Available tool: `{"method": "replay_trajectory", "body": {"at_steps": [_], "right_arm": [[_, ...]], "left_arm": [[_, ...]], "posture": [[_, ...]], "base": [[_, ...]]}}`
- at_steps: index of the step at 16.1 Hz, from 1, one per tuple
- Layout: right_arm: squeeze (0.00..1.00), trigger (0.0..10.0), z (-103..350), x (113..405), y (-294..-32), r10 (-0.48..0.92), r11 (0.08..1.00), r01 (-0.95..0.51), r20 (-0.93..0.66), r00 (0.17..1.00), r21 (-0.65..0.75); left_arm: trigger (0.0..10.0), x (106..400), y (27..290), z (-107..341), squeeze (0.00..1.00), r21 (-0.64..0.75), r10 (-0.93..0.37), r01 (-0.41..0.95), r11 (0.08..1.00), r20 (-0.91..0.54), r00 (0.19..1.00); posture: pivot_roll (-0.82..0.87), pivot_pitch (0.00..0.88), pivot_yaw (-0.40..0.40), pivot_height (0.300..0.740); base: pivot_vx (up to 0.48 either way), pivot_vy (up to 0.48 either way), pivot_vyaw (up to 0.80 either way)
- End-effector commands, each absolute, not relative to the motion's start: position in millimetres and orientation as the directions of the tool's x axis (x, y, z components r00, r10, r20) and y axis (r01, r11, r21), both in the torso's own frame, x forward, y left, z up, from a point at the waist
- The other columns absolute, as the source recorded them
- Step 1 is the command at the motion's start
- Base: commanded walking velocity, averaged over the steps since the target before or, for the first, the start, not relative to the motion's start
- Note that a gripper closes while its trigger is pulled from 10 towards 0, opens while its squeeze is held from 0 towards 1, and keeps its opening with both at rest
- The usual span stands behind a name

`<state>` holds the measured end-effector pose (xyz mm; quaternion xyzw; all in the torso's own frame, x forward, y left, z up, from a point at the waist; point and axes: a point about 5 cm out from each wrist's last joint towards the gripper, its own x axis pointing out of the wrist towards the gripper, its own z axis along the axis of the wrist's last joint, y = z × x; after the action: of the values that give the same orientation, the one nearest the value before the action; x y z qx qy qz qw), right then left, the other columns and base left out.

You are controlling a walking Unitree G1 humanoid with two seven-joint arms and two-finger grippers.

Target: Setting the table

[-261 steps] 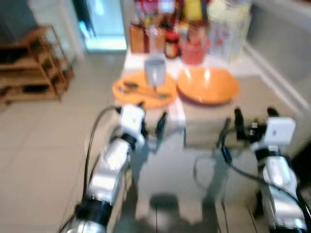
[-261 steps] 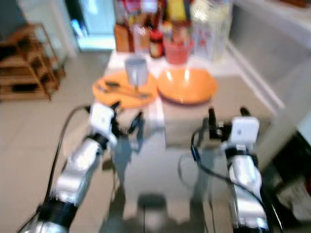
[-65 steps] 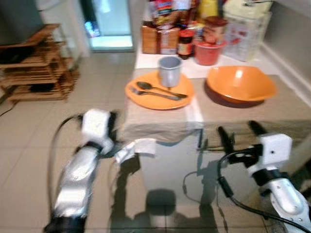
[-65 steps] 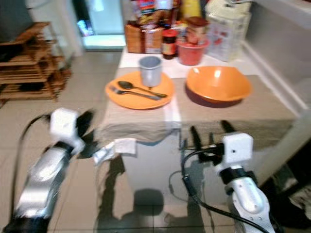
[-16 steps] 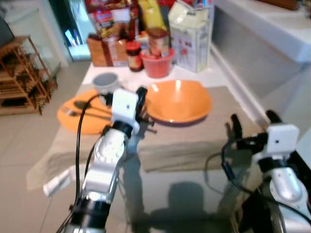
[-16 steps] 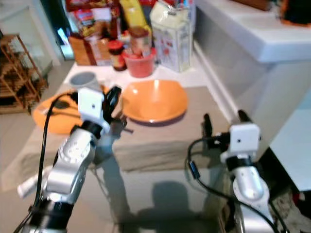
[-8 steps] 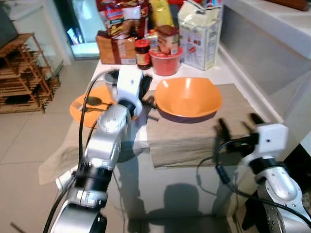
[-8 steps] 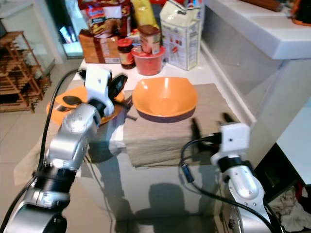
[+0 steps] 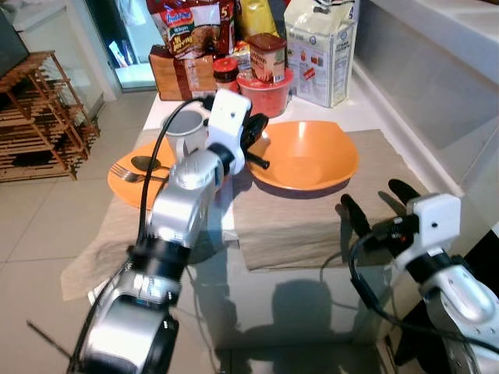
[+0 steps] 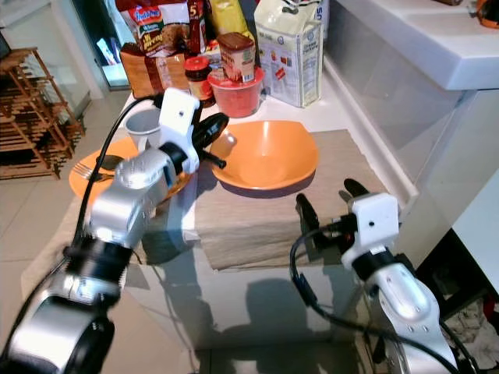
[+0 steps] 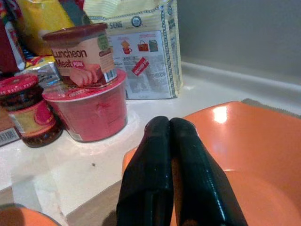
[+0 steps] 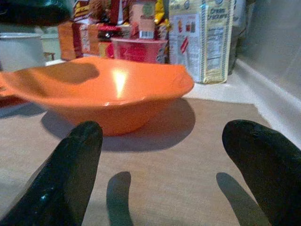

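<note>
Desk (image 9: 312,226) with mats: left claw (image 9: 257,144), pressed together and empty, reaches the bowl (image 9: 308,160) rim; right claw (image 9: 374,204) waits spread wide.

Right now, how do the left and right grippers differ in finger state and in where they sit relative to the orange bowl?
The left gripper has its fingers pressed shut together; the right gripper has its fingers spread wide open. The left gripper is at the orange bowl's rim on the side toward the orange plate; the right gripper is low over the beige placemat, short of the bowl. Both point toward the bowl, and neither holds anything.
</note>
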<state>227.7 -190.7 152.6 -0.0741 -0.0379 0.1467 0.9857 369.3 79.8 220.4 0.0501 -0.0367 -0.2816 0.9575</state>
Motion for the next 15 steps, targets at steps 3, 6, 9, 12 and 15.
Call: {"method": "replay_trajectory", "body": {"at_steps": [3,6,9,12,15], "right_arm": [[0.0,10.0,153,221,-193,0.286,0.949,-0.276,0.047,0.957,-0.152],[0.0,10.0,146,218,-187,0.284,0.952,-0.278,0.03,0.958,-0.128],[0.0,10.0,150,216,-183,0.311,0.944,-0.304,0.038,0.95,-0.131],[0.0,10.0,156,216,-183,0.336,0.934,-0.325,0.049,0.941,-0.147],[0.0,10.0,155,214,-184,0.338,0.933,-0.329,0.042,0.94,-0.149]], "left_arm": [[10.0,378,86,254,1.0,0.118,-0.582,0.573,0.811,0.063,0.811],[10.0,380,82,260,1.0,0.13,-0.633,0.627,0.768,0.007,0.774],[10.0,387,86,236,1.0,0.062,-0.64,0.655,0.753,-0.164,0.751],[10.0,396,92,234,1.0,0.052,-0.605,0.626,0.778,-0.203,0.77],[10.0,401,95,250,1.0,0.07,-0.599,0.615,0.785,-0.167,0.783]], "posture": [[-0.09,0.0,0.123,0.74],[-0.09,0.0,0.126,0.74],[-0.1,0.0,0.124,0.74],[-0.1,0.0,0.125,0.74],[-0.11,0.0,0.127,0.74]], "base": [[0.0,0.0,0.0],[0.0,0.0,0.0],[0.0,0.0,0.0],[0.0,0.0,0.0],[0.0,0.0,0.0]]}}
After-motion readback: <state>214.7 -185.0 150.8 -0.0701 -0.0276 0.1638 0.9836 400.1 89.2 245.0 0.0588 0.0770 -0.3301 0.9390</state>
